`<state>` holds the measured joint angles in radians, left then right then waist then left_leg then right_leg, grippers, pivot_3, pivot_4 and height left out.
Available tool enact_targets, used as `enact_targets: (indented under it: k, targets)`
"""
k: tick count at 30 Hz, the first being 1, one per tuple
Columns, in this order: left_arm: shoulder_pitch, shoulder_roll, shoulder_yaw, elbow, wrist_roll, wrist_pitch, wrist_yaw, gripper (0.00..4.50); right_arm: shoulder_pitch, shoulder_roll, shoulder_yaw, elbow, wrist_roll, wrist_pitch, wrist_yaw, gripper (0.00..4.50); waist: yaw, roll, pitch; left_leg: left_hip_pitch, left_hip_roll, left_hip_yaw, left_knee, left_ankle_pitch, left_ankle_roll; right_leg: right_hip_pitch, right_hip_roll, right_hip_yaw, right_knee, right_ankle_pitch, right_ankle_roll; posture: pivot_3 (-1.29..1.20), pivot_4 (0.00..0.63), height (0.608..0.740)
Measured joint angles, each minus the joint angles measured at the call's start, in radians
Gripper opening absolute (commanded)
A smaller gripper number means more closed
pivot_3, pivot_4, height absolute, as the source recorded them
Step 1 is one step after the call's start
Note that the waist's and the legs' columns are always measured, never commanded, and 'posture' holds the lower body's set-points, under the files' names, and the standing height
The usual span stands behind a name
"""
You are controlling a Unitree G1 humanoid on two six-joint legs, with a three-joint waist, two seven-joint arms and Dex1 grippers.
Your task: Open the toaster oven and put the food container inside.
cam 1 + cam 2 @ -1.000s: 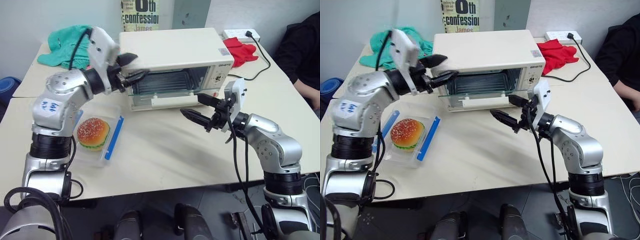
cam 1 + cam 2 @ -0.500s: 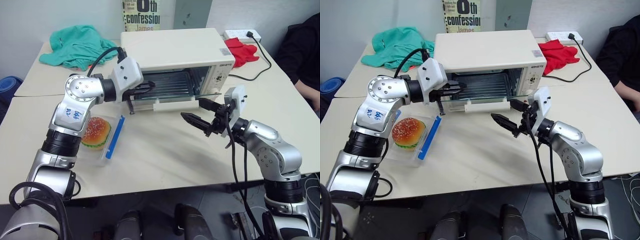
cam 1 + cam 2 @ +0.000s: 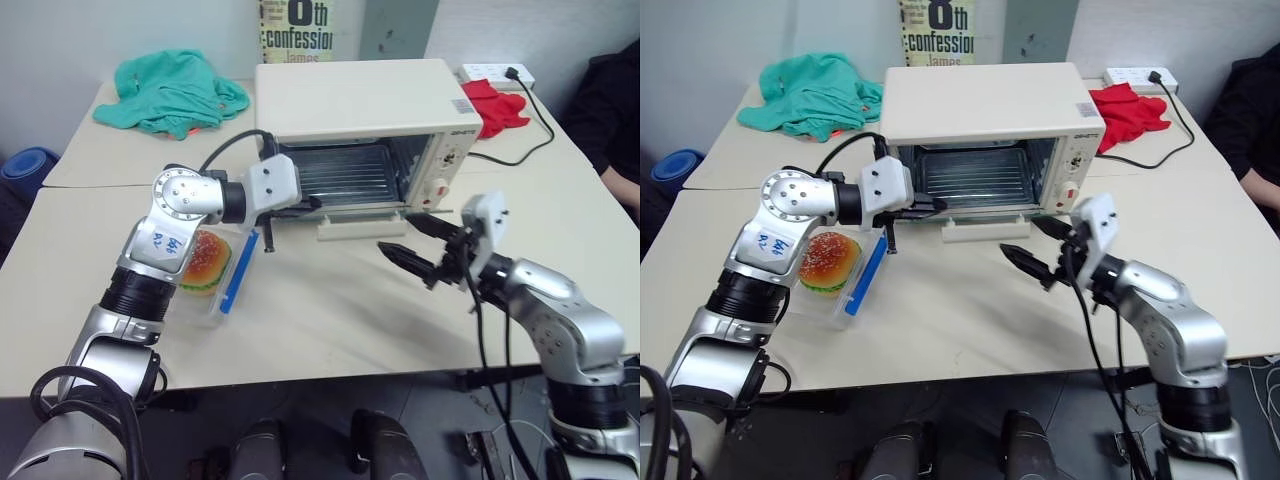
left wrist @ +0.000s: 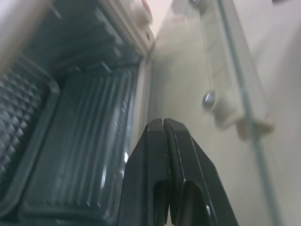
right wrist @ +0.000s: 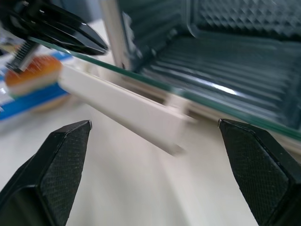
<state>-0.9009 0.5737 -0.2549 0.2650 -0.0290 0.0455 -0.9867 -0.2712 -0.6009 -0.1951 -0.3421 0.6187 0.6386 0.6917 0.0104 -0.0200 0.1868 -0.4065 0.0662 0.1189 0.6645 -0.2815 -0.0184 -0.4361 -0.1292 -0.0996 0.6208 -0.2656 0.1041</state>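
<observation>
Nearest the robot, over the beige table (image 3: 330, 320), the right gripper (image 3: 418, 245) hangs well above the tabletop with its two black fingers spread wide and nothing between them. It points toward the front of the toaster oven (image 3: 360, 110) from the oven's knob side and touches nothing.

To the left, at about the same depth, lies the food container (image 3: 212, 268): a shallow clear box with a blue clip (image 3: 238, 272) along its side and a toy hamburger (image 3: 203, 257) inside. It sits flat on the table, in front of and to the left of the oven, partly hidden under the left forearm.

A little farther back, the left gripper (image 3: 308, 205) has its fingers pressed together, holding nothing. Its tips rest at the left end of the oven's glass door (image 3: 985, 208). The door is let down only partway, and its white bar handle (image 3: 360, 228) is at the front edge. Whether the fingertips press on the glass cannot be told.

Behind the door the oven stands open, its wire rack (image 3: 345, 178) in plain sight and a red knob (image 3: 440, 187) on the right-hand panel.

Farthest back, a green cloth (image 3: 172, 90) lies on the table to the left of the oven, a red cloth (image 3: 497, 103) to the right, with a white power strip (image 3: 497, 74) beyond it and a book (image 3: 297, 30) standing behind the oven. A person in dark clothes (image 3: 615, 110) sits at the right edge.
</observation>
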Motion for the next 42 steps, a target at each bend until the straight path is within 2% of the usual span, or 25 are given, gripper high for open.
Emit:
enact_targets:
  k: [3,8,13,22,26,28,31,34,36,38,40,42]
  targets:
    - [-0.008,-0.014,-0.014,0.027,0.034,-0.038,-0.006,0.07,0.062,-0.043,-0.043,-0.058,0.031,0.017,0.017,4.5,0.007,0.0,0.0,0.0,0.0,0.0,0.001,0.0,0.0,0.001,0.0,0.0,-0.001,0.0,0.0,0.0,0.15,0.74]
    - [0.012,-0.031,-0.067,0.024,0.073,-0.056,-0.045,0.07,0.257,-0.167,-0.221,-0.25,0.269,0.11,0.128,4.5,0.016,0.0,0.0,0.002,0.0,-0.003,0.002,-0.004,0.006,0.005,0.0,-0.001,-0.005,0.0,0.0,0.0,0.15,0.74]
    - [0.017,-0.043,-0.139,0.023,0.134,-0.1,-0.087,0.07,0.263,-0.196,-0.315,-0.297,0.423,0.149,0.093,4.5,0.013,0.0,0.0,0.002,0.0,-0.004,0.004,-0.004,0.007,0.007,0.0,-0.001,-0.007,0.004,-0.001,0.0,0.15,0.74]
    - [0.004,-0.041,-0.171,0.047,0.237,-0.178,-0.081,0.07,0.165,-0.217,-0.272,-0.289,0.462,0.147,0.036,4.5,0.015,0.0,0.0,0.002,0.0,-0.004,0.003,-0.004,0.008,0.007,0.0,-0.001,-0.008,0.004,0.0,0.0,0.15,0.74]
    - [0.063,-0.039,-0.095,-0.108,0.119,0.047,-0.135,0.07,0.099,-0.241,-0.225,-0.245,0.448,0.146,0.054,4.5,0.012,0.0,0.0,0.001,0.0,-0.004,0.003,-0.004,0.008,0.006,0.0,-0.001,-0.008,0.004,0.0,0.0,0.15,0.74]
    - [0.077,-0.019,-0.028,-0.222,0.031,0.207,-0.151,0.45,0.071,-0.252,-0.2,-0.224,0.439,0.146,0.068,4.5,0.011,0.0,0.0,0.001,0.001,-0.004,0.003,-0.004,0.008,0.006,0.001,-0.001,-0.008,0.004,0.0,0.0,0.15,0.74]
    - [0.119,0.091,0.151,-0.456,-0.138,0.528,-0.156,1.26,0.014,-0.263,-0.146,-0.174,0.416,0.145,0.118,4.5,-0.004,0.0,0.0,0.002,0.001,-0.004,0.002,-0.004,0.007,0.006,0.001,-0.001,-0.004,0.004,0.0,0.0,0.15,0.74]
    - [0.219,0.21,0.291,-0.624,-0.234,0.723,-0.145,2.16,-0.033,-0.273,-0.102,-0.119,0.384,0.14,0.173,4.5,-0.013,0.0,0.0,0.002,0.001,-0.005,0.002,-0.003,0.007,0.007,0.001,-0.001,-0.003,0.003,0.0,0.0,0.15,0.74]
    - [0.307,0.255,0.37,-0.708,-0.282,0.811,-0.127,2.75,-0.066,-0.281,-0.072,-0.082,0.363,0.129,0.216,4.5,-0.012,-0.001,0.0,0.002,0.0,-0.005,0.003,-0.003,0.007,0.007,0.001,-0.001,-0.003,0.003,0.0,0.0,0.15,0.74]
    - [0.387,0.27,0.485,-0.799,-0.339,0.935,-0.089,3.41,-0.109,-0.293,-0.038,-0.042,0.339,0.122,0.268,4.5,-0.012,-0.002,0.001,0.002,0.0,-0.006,0.003,-0.003,0.007,0.007,0.001,-0.001,-0.006,0.003,0.0,0.0,0.15,0.74]
    - [0.474,0.271,0.662,-0.911,-0.407,1.087,-0.055,4.03,-0.166,-0.295,0.005,0.003,0.315,0.108,0.328,4.5,-0.013,-0.002,0.001,0.002,0.001,-0.006,0.003,-0.003,0.007,0.007,0.001,-0.001,-0.007,0.003,0.0,0.0,0.15,0.74]
    - [0.545,0.267,0.796,-1.002,-0.441,1.185,-0.024,4.49,-0.215,-0.296,0.038,0.049,0.289,0.098,0.375,4.5,-0.013,-0.002,0.001,0.002,0.001,-0.006,0.003,-0.003,0.007,0.007,0.001,-0.001,-0.008,0.003,0.0,0.0,0.15,0.74]
